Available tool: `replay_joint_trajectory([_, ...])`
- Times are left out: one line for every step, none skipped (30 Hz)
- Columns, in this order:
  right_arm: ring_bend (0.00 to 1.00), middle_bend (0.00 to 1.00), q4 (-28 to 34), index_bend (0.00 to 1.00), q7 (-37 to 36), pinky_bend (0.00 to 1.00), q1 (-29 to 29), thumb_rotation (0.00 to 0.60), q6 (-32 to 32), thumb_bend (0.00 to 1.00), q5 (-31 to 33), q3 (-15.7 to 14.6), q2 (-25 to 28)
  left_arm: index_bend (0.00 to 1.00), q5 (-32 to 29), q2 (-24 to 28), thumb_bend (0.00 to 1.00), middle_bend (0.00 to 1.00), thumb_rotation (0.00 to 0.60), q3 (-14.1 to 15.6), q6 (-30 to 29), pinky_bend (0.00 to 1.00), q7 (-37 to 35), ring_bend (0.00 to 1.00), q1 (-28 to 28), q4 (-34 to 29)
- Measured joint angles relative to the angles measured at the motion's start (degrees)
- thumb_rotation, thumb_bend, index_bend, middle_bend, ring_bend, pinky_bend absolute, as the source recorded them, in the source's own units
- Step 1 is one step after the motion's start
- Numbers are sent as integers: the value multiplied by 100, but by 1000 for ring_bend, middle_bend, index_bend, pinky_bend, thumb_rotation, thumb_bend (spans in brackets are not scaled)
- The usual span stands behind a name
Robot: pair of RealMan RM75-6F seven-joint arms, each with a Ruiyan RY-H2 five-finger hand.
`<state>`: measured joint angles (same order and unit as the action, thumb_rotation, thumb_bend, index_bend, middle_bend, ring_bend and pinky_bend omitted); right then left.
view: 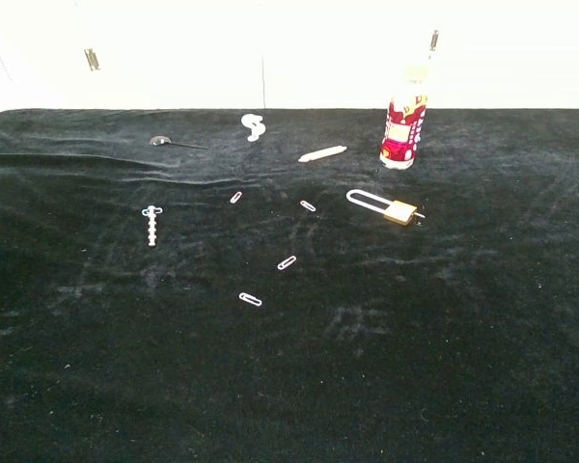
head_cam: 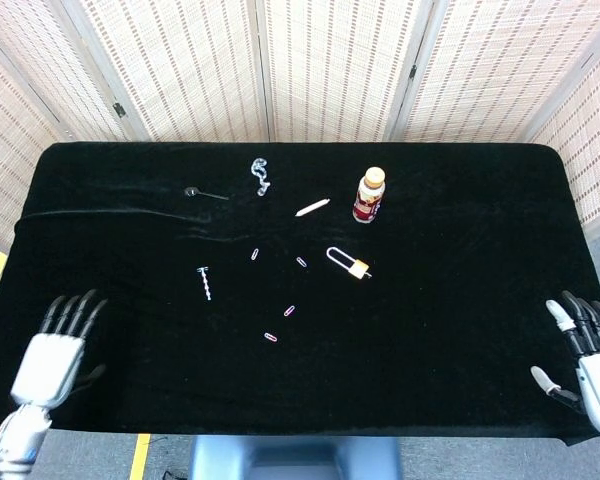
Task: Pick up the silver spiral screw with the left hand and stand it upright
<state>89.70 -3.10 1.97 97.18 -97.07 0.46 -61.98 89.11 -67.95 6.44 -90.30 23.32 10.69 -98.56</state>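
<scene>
Matt black cloth (head_cam: 450, 330) — shiny metal screw (head_cam: 206, 283), brass-bodied padlock (view: 387, 207) — glossy bottle (head_cam: 370, 196).

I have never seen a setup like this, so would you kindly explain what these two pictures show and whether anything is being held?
A two-armed robot with humanlike hands sits at a black-clothed table. One picture looks down from its head, the other looks forward from its chest. The left hand and right hand are above the near corners, fingers spread, holding nothing. On the cloth lie a silver spiral screw, flat rather than upright, several paper clips, a padlock, a small bottle standing upright, a pale stick, a crumpled silvery piece and a dark pin.
</scene>
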Motion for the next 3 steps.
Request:
replay_joint_trajectory([0,0,15,0,86,0,0,600,2,228,-2,11,-27,21,195,-54,207,0,600,98,-226,0,-48,0,-182,93])
replay_joint_trajectory([0,0,21,0,166,0,2,600,6,227,7,23,-50,22,387,-85,206,0,600,182,-415,0,-118,0,-342,181])
replay_joint_trajectory([0,0,29,0,263,0,4,600,10,227,17,36,-77,25,611,-99,206,0,600,256,-596,0,-230,0,-495,282])
